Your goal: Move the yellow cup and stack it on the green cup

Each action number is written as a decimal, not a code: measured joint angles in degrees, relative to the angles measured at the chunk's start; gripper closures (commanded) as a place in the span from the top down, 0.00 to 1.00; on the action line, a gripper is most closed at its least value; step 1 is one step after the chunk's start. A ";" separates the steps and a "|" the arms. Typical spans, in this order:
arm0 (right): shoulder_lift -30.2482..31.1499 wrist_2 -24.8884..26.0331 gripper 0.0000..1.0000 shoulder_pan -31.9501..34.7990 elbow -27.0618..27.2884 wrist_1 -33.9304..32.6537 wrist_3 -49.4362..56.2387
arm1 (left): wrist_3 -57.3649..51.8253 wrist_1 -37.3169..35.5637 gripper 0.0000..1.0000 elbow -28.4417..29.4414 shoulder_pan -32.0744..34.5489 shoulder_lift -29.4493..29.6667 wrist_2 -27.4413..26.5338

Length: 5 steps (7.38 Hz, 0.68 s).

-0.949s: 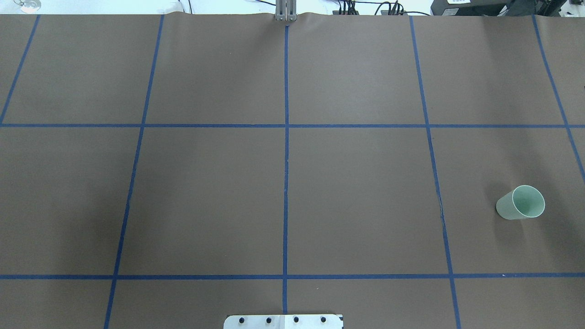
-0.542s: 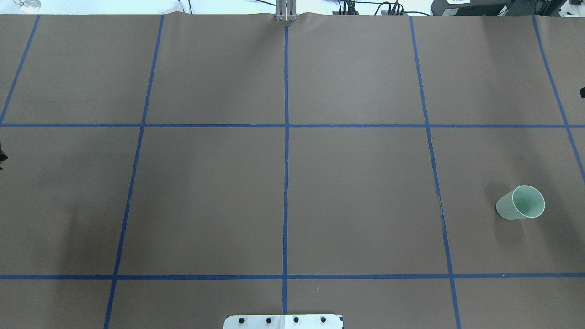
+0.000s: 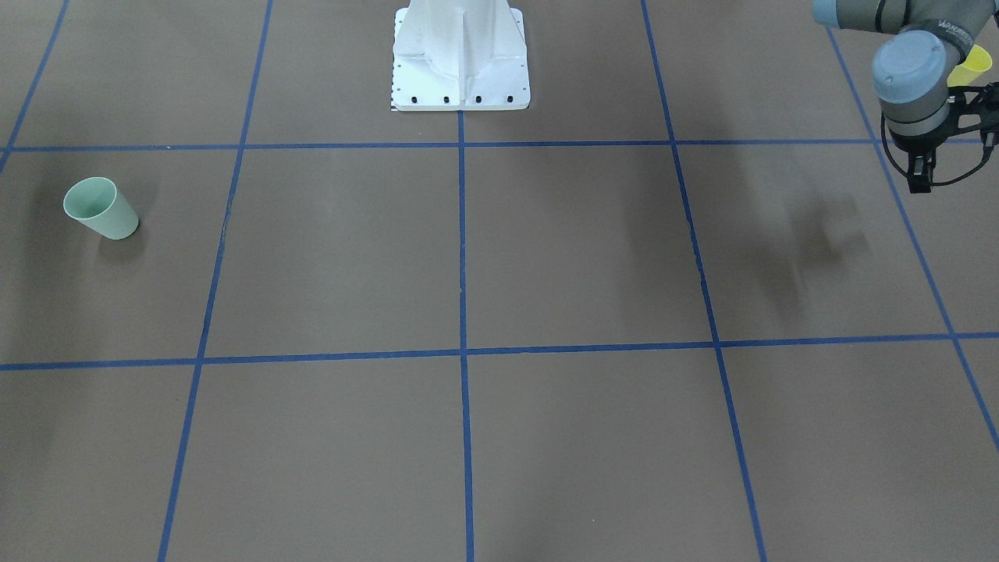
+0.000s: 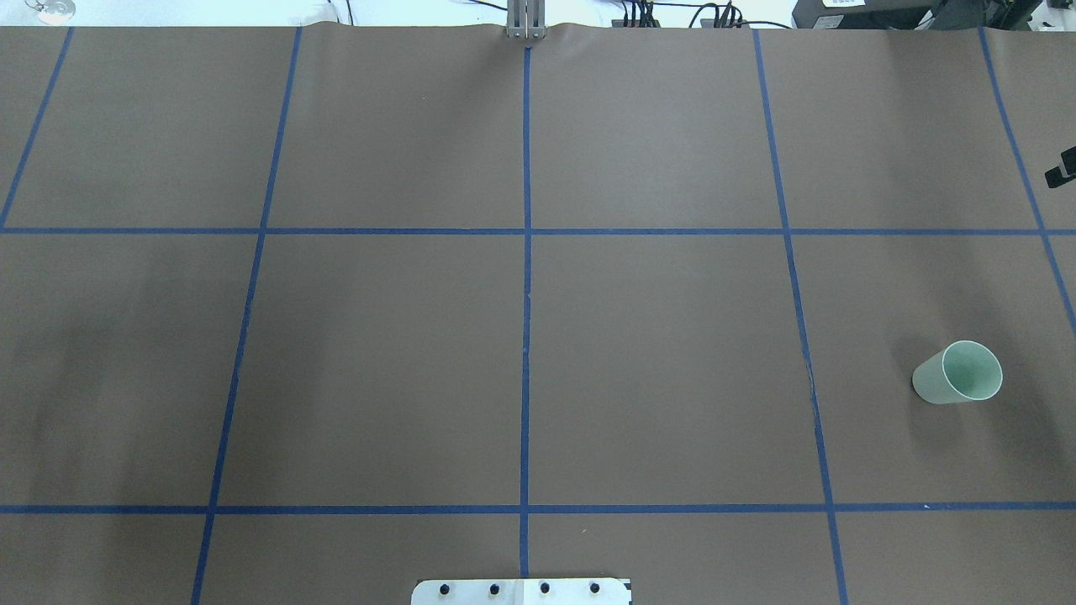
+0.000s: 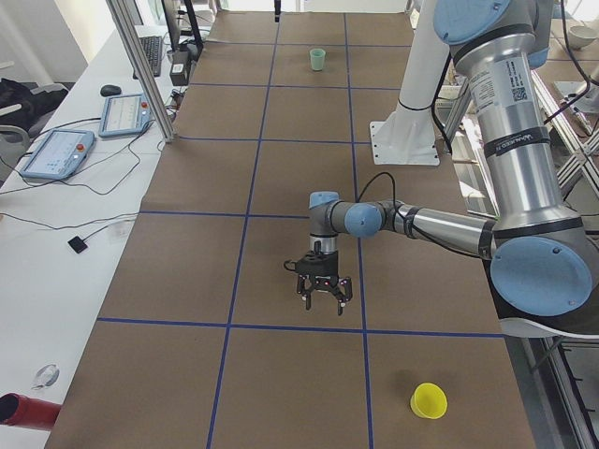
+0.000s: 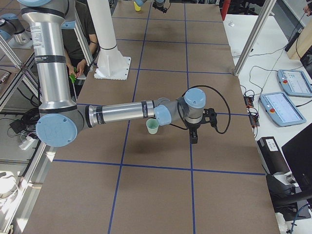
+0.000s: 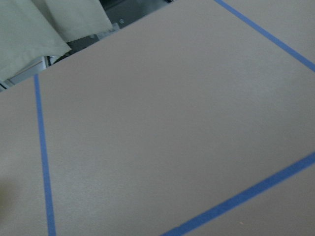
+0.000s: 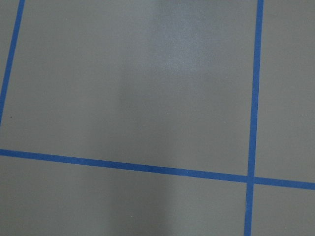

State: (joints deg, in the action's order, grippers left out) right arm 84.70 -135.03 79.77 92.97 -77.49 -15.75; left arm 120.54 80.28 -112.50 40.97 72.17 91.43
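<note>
The yellow cup (image 5: 429, 400) stands upright on the brown table near its left end; it also peeks out behind the left arm in the front-facing view (image 3: 972, 66). My left gripper (image 5: 323, 288) hangs above the table, apart from that cup and nearer the table's middle; it is open. The green cup (image 4: 958, 372) stands upright at the right (image 3: 100, 208). My right gripper (image 6: 194, 135) hangs well above the table, some way off from the green cup (image 6: 152, 126), only its tip (image 4: 1061, 172) entering the overhead view; I cannot tell its state. The right wrist view shows bare table only.
The robot's white base (image 3: 460, 58) stands at the table's robot side. Blue tape lines (image 4: 526, 252) divide the brown table into squares. Operator tablets (image 6: 283, 108) and a metal frame post (image 6: 253, 34) lie beyond the table's far side.
In the overhead view a dark tip of the right gripper has come further in at the right edge. A dark bit at the left edge half a second ago is gone. The green cup has not moved.
</note>
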 measured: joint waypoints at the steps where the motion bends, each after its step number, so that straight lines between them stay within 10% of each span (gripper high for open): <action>1: 0.00 -0.53 1.00 -0.78 -0.03 0.03 0.01 | 8.01 -5.93 0.99 0.17 -3.44 0.09 -0.27; 5: -0.09 -0.88 1.00 -4.11 -0.02 1.93 0.07 | 27.74 -15.17 0.97 8.12 -9.95 -0.16 1.91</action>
State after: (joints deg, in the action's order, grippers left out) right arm 84.61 -135.91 75.66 92.95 -75.56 -15.68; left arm 148.28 65.11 -104.38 31.02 72.01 93.34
